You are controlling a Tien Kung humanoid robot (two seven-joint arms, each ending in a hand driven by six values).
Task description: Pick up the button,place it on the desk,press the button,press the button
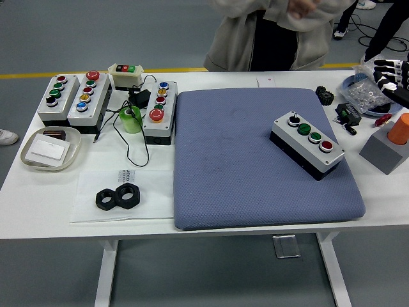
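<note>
The button box (307,144), grey with a black knob, two green buttons and a red one, lies skewed on the right half of the blue mat (255,185) on the white surface (38,192), touched by nothing. The right hand (391,73) hovers well to the right of the mat above a bag of parts (364,89); whether its fingers are apart I cannot tell. A person (275,32) stands behind the mat.
</note>
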